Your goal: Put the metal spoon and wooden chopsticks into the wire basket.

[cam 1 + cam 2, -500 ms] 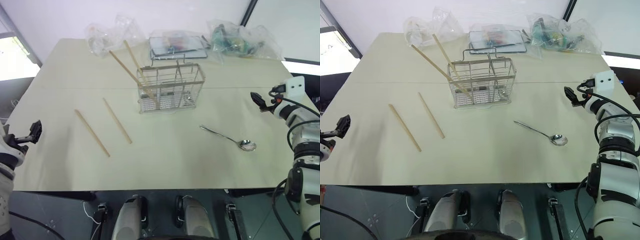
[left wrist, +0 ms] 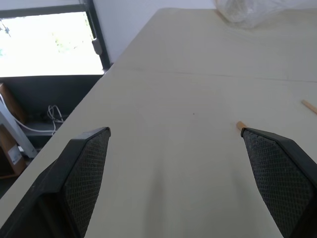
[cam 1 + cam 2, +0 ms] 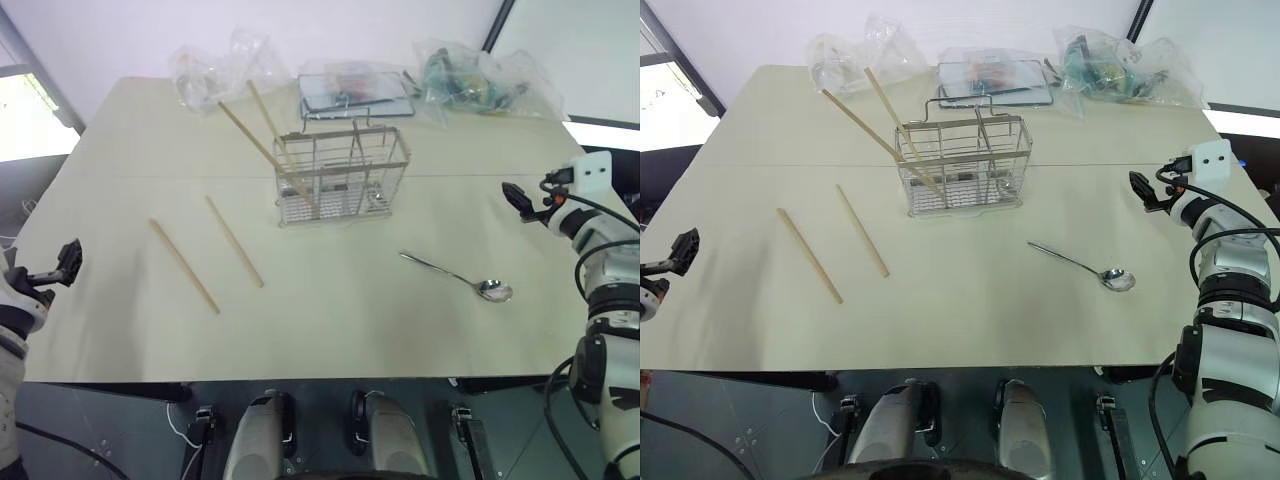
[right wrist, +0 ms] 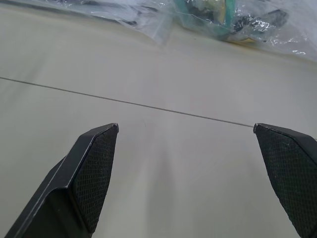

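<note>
Two wooden chopsticks [image 3: 865, 108] lean in the wire basket [image 3: 965, 165], two others [image 3: 835, 243] and the metal spoon [image 3: 1085, 267] lie on the tabletop [image 3: 970, 320]; my left hand [image 3: 682, 250] and right hand [image 3: 1143, 190] gape empty, so next I reach to pick one up.

Spoon [image 3: 462, 277] right of basket [image 3: 340, 175], two loose chopsticks [image 3: 210, 248] left

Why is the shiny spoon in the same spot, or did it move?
No. The metal spoon lies where it did, the same way off from the wire basket; neither end effector touches it.
</note>
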Robot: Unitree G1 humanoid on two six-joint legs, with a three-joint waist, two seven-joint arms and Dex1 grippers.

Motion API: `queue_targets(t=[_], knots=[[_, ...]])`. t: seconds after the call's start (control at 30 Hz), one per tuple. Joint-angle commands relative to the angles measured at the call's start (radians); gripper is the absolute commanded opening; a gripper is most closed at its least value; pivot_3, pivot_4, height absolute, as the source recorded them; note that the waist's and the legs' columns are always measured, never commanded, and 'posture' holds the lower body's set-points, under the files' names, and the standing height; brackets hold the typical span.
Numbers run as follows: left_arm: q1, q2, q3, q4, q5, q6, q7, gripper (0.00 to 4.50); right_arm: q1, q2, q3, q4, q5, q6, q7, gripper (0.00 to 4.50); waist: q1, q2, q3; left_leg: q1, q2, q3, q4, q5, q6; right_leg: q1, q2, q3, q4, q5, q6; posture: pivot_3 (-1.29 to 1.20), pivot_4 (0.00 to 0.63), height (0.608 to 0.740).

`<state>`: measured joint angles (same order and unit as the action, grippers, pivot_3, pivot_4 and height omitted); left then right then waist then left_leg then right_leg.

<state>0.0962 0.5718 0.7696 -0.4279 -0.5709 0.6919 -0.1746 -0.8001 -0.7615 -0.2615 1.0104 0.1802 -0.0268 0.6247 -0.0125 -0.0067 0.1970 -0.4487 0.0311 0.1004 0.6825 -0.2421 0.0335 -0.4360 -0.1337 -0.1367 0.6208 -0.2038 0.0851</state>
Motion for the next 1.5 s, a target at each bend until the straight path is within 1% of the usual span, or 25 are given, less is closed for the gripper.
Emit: queue_targets(t=[0.03, 0.13, 0.2, 0.3, 0.47, 0.5, 0.57, 0.67, 0.73, 0.8, 0.9, 1.03, 1.23, 1.4, 1.43, 1.5], knots=[[-0.016, 0.022, 0.019, -0.011, 0.005, -0.006, 0.004, 4.44, -0.033, -0.008, -0.022, -0.001, 0.015, -0.009, 0.001, 4.5, 0.0, 0.0, 0.0, 0.0, 0.0, 0.0, 0.0, 0.0, 0.0, 0.0, 0.0, 0.0, 0.0, 0.0, 0.0, 0.0, 0.15, 0.704], [-0.034, 0.023, 0.006, -0.014, 0.01, -0.002, 0.011, 4.44, -0.045, -0.012, -0.016, 0.015, 0.006, -0.013, 0.001, 4.5, 0.0, 0.0, 0.0, 0.0, 0.0, 0.0, 0.0, 0.0, 0.001, 0.0, 0.0, 0.0, 0.0, 0.0, 0.0, 0.0, 0.15, 0.704], [-0.071, 0.032, 0.016, -0.036, -0.023, 0.02, 0.021, 4.44, -0.075, -0.02, 0.007, 0.021, -0.012, -0.012, 0.022, 4.5, 0.0, 0.0, 0.0, 0.0, 0.0, 0.0, 0.0, 0.001, 0.002, 0.0, 0.0, 0.0, 0.0, 0.0, 0.0, 0.0, 0.15, 0.704], [-0.113, 0.042, 0.035, -0.067, -0.097, 0.071, 0.018, 4.44, -0.117, -0.044, 0.046, 0.025, -0.04, 0.007, 0.089, 4.5, -0.001, 0.0, 0.0, 0.0, 0.0, 0.001, 0.0, 0.001, 0.002, -0.001, 0.0, 0.001, 0.001, 0.0, 0.0, 0.0, 0.15, 0.704], [-0.161, 0.128, -0.029, -0.101, -0.184, 0.145, -0.06, 4.44, -0.176, -0.085, 0.116, 0.018, -0.076, 0.047, 0.247, 4.5, 0.001, 0.0, 0.0, 0.0, 0.0, 0.002, 0.0, 0.004, -0.003, -0.002, 0.0, 0.002, 0.002, 0.0, 0.0, 0.0, 0.15, 0.704], [-0.195, 0.157, -0.051, -0.107, -0.232, 0.173, -0.091, 4.44, -0.194, -0.091, 0.138, 0.007, -0.083, 0.061, 0.304, 4.5, 0.001, 0.0, 0.0, 0.0, 0.0, 0.002, 0.0, 0.004, -0.003, -0.002, 0.0, 0.002, 0.002, 0.0, 0.0, 0.0, 0.15, 0.704], [-0.283, 0.234, -0.129, -0.136, -0.373, 0.244, -0.186, 4.44, -0.218, -0.11, 0.202, -0.03, -0.098, 0.102, 0.487, 4.5, 0.006, 0.0, 0.0, -0.001, 0.0, 0.001, 0.001, 0.004, -0.003, -0.002, 0.0, 0.002, 0.003, 0.0, 0.0, 0.0, 0.15, 0.704], [-0.359, 0.309, -0.235, -0.187, -0.521, 0.306, -0.301, 4.44, -0.211, -0.136, 0.278, -0.087, -0.103, 0.194, 0.714, 4.5, 0.0, 0.001, 0.001, -0.001, -0.001, 0.002, 0.001, 0.003, -0.005, -0.004, 0.0, 0.003, 0.003, 0.0, 0.0, 0.0, 0.15, 0.704], [-0.382, 0.354, -0.328, -0.235, -0.538, 0.309, -0.369, 4.44, -0.185, -0.156, 0.319, -0.148, -0.094, 0.272, 0.839, 4.5, -0.001, 0.002, 0.0, -0.001, 0.0, 0.002, 0.0, 0.004, -0.004, -0.004, 0.0, 0.004, 0.003, 0.0, 0.0, 0.0, 0.15, 0.704], [-0.396, 0.375, -0.417, -0.248, -0.518, 0.305, -0.414, 4.44, -0.143, -0.172, 0.348, -0.206, -0.099, 0.302, 0.899, 4.5, -0.001, 0.003, 0.001, -0.001, 0.0, 0.003, -0.001, 0.004, -0.004, -0.005, 0.0, 0.005, 0.005, 0.0, 0.0, 0.0, 0.15, 0.704], [-0.408, 0.381, -0.502, -0.245, -0.482, 0.269, -0.479, 4.44, -0.07, -0.185, 0.36, -0.286, -0.096, 0.317, 0.926, 4.5, 0.0, 0.003, 0.001, 0.0, 0.0, 0.004, -0.001, 0.005, -0.006, -0.006, 0.001, 0.005, 0.007, 0.0, 0.0, 0.0, 0.15, 0.704], [-0.454, 0.376, -0.575, -0.227, -0.462, 0.257, -0.529, 4.44, 0.03, -0.185, 0.35, -0.392, -0.074, 0.37, 0.919, 4.5, 0.002, 0.003, 0.001, 0.001, 0.0, 0.004, 0.0, 0.006, -0.007, -0.006, 0.001, 0.006, 0.008, -0.001, -0.001, 0.0, 0.15, 0.704], [-0.526, 0.352, -0.65, -0.189, -0.442, 0.255, -0.566, 4.44, 0.149, -0.149, 0.341, -0.541, -0.041, 0.473, 0.857, 4.5, 0.005, 0.003, 0.001, 0.001, 0.0, 0.004, 0.0, 0.006, -0.007, -0.005, 0.001, 0.006, 0.008, -0.001, -0.001, 0.0, 0.15, 0.704], [-0.555, 0.347, -0.678, -0.173, -0.413, 0.243, -0.592, 4.44, 0.22, -0.102, 0.344, -0.579, -0.04, 0.485, 0.775, 4.5, 0.003, 0.002, 0.0, 0.002, 0.0, 0.005, 0.0, 0.006, -0.007, -0.005, 0.001, 0.007, 0.008, -0.001, -0.001, 0.0, 0.15, 0.704], [-0.561, 0.345, -0.679, -0.169, -0.411, 0.244, -0.593, 4.49, 0.224, -0.089, 0.344, -0.572, -0.045, 0.48, 0.75, 4.25, 0.002, 0.002, 0.0, 0.002, 0.0, 0.004, 0.0, 0.006, -0.007, -0.004, 0.001, 0.007, 0.008, -0.001, -0.001, 0.0, 0.15, 0.704], [-0.572, 0.342, -0.678, -0.164, -0.408, 0.244, -0.593, 4.5, 0.225, -0.069, 0.339, -0.559, -0.047, 0.48, 0.712, 3.59, 0.0, 0.001, 0.0, 0.004, 0.0, 0.004, 0.0, 0.006, -0.007, -0.003, 0.002, 0.007, 0.008, -0.001, -0.001, 0.0, 0.15, 0.704]])
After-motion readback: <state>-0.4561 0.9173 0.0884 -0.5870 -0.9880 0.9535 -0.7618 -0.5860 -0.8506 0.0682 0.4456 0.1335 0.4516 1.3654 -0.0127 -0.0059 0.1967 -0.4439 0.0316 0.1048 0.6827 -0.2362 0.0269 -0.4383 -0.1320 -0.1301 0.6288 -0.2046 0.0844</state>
